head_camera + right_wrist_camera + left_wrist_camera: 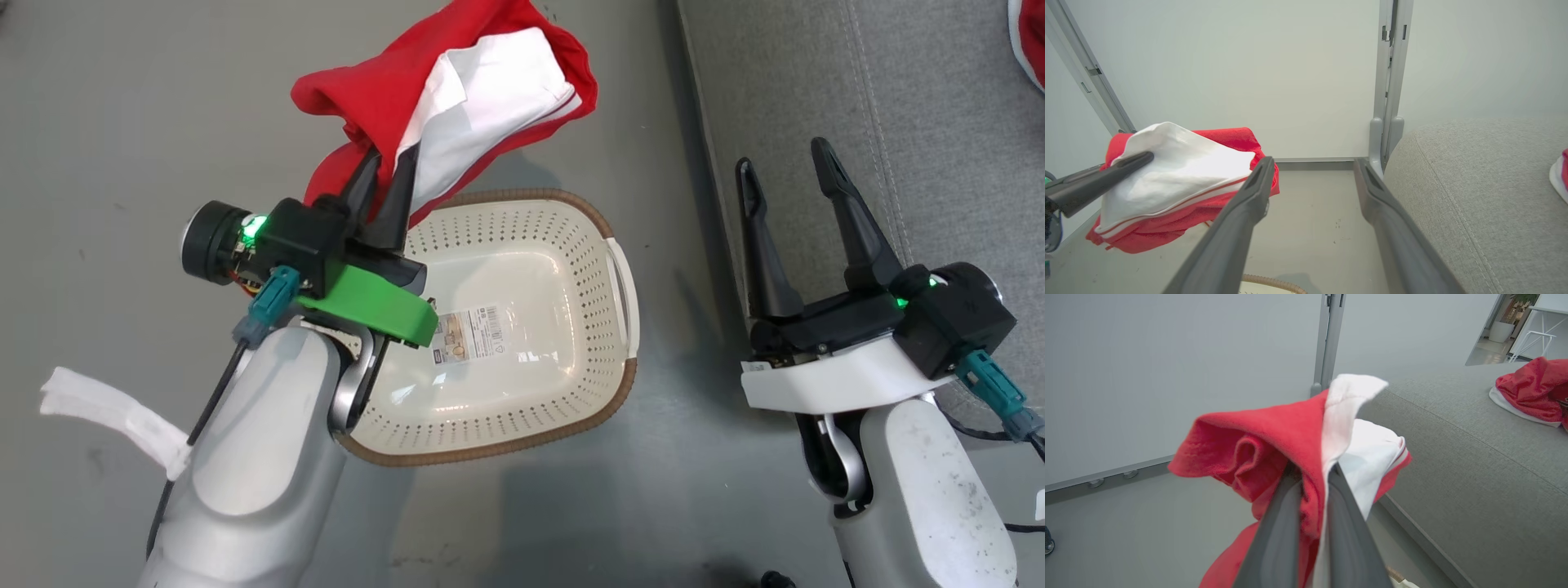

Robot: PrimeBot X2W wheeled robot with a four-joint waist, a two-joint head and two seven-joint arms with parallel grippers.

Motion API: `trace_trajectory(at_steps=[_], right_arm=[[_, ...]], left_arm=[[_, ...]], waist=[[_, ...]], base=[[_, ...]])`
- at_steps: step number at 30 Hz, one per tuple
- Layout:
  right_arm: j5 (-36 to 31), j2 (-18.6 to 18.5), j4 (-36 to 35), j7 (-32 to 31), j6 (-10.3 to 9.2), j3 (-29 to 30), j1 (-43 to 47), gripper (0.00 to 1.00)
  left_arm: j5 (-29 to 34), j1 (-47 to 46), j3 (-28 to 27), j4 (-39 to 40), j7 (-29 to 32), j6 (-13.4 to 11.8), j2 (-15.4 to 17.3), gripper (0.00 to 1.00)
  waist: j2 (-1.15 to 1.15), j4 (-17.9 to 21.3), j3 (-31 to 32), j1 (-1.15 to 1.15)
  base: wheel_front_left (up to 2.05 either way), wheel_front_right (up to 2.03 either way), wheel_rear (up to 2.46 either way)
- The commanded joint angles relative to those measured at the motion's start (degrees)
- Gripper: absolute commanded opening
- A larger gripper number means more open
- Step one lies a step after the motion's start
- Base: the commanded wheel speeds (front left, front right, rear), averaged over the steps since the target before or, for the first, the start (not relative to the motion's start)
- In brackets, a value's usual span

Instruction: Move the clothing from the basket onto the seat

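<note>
A smooth grey floor (98, 122) spreads under everything, with pale partition panels (1167, 375) rising behind it.

Above the far left rim of the basket, the left pincer (390, 163) is clamped almost shut on a red and white garment (482, 82). The garment is lifted clear of the basket. It is bunched around the two dark fingers, and a loose red fold hangs beneath them.

The basket (608, 237) is cream and perforated, with a brown rim, and sits on the floor. Its bottom shows only a label sticker (473, 331).

To the right of the basket, the right pincer (782, 159) hovers with its jaws spread wide and nothing between them.

Further right of the basket, across a strip of floor, lies the seat (898, 98), a large grey cushion. A second red and white garment (1531, 388) rests on it, at the end farthest from the basket.

Several things could go wrong from here:
- **Dropped garment:** the grip seems to pinch only a gathered fold, so the soft cloth could slip free during the carry and land on the floor right of the basket.
- **Snagged basket:** the hanging fold could catch the basket's rim and drag the light basket along.
- **Blocked path:** the right pincer stands between the basket and the seat, so the arms could collide, or the cloth could drape over its open fingers.
- **Sliding off the seat:** if the garment is released too near the seat's rounded edge on the basket side, it could slide off.
</note>
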State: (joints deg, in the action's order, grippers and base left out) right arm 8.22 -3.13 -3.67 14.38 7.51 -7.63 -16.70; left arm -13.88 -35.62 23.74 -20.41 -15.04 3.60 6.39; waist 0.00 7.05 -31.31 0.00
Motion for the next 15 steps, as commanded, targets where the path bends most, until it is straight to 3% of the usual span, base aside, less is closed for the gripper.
trace_trajectory(at_steps=[1,15], right_arm=[[-0.4,-0.4,0.2,-0.3,-0.04,0.2,1.2,1.0],[0.0,-0.3,0.6,-2.7,-0.04,-0.5,6.8,1.0]], left_arm=[[0.1,1.8,-0.9,2.5,-0.2,0.1,0.2,0.0],[1.1,11.1,-5.4,19.5,-0.2,0.7,-0.9,0.0]], waist=[[0.0,-2.5,4.3,0.0],[0.0,-3.7,13.3,0.0]], base=[[0.0,0.0,0.0],[0.0,0.0,0.0]])
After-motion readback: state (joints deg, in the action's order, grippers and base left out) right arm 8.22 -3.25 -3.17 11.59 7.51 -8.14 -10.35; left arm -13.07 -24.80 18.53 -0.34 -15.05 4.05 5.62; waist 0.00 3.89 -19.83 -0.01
